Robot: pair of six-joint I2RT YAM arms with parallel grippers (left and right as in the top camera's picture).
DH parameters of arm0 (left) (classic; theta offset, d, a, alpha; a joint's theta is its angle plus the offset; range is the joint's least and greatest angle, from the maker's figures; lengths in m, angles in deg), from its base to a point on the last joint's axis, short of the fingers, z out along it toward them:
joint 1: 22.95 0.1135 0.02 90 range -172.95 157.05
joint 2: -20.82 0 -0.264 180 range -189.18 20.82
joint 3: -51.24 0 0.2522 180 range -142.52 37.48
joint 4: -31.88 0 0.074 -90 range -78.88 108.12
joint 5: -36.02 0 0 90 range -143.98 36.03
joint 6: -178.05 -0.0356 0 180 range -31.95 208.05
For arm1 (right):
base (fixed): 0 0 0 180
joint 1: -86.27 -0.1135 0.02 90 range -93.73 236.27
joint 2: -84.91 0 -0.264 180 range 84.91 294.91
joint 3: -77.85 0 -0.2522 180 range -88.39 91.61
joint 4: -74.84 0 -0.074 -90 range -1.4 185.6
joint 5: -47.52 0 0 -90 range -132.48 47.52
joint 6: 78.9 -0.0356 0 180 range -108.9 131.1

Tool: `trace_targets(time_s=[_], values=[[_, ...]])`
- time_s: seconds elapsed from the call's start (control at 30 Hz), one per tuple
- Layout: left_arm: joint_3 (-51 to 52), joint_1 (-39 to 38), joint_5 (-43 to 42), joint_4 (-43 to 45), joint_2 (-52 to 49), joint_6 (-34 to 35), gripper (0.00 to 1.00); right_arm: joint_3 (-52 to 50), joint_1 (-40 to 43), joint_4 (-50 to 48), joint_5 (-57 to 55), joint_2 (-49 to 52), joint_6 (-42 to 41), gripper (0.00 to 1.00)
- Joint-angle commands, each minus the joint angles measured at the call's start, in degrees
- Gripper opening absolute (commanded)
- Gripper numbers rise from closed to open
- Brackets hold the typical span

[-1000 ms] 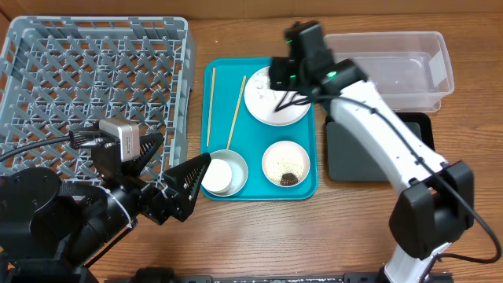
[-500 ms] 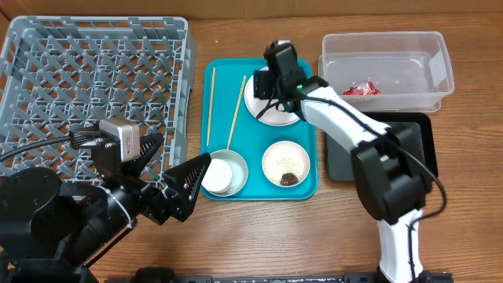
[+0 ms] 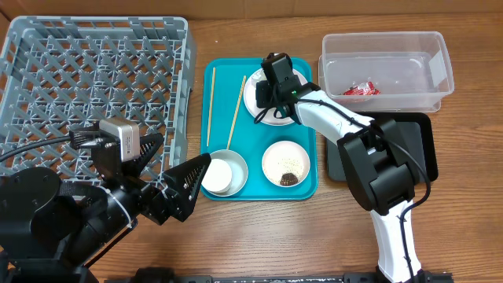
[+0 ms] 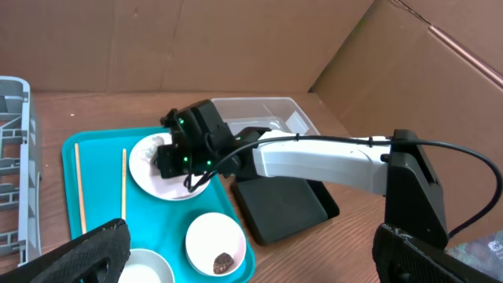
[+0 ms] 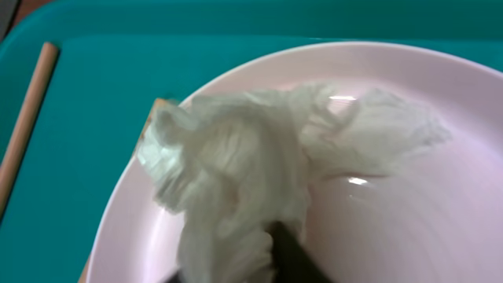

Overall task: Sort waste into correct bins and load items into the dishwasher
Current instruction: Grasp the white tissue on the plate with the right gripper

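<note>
My right gripper (image 3: 266, 98) is down on the white plate (image 3: 277, 118) at the back of the teal tray. In the right wrist view its jaws (image 5: 232, 267) stand close together with the crumpled white napkin (image 5: 236, 157) bunched between them on the plate (image 5: 393, 196). The red wrapper (image 3: 363, 89) lies in the clear tub (image 3: 385, 38). A bowl (image 3: 286, 163) holds rice grains and a brown chunk (image 3: 289, 179). Two chopsticks (image 3: 212, 106) lie on the tray. My left gripper (image 3: 177, 185) is open and empty by the tray's front left corner.
The grey dish rack (image 3: 94, 71) stands at the left. The black tray (image 3: 409, 157) lies right of the teal tray (image 3: 302, 189), in front of the tub. A second white bowl (image 3: 224, 173) sits at the teal tray's front left, close to my left fingers.
My right gripper has dropped onto the napkin. The red wrapper now shows in the tub. The left arm has not moved.
</note>
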Motion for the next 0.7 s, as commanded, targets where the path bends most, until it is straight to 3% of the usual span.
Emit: trace_targets(time_s=[0.0,0.43,0.67], values=[[-0.90,0.31,-0.24,-0.11,0.24,-0.90,1.00,0.20,0.37,0.94,0.35,-0.31,0.02,0.04],[-0.90,0.31,-0.24,-0.79,0.24,-0.90,1.00,0.20,1.31,10.16,-1.07,-18.36,0.00,0.04],[-0.90,0.31,-0.24,-0.81,0.24,-0.90,1.00,0.20,5.75,14.86,-2.71,-26.82,-0.44,0.04]])
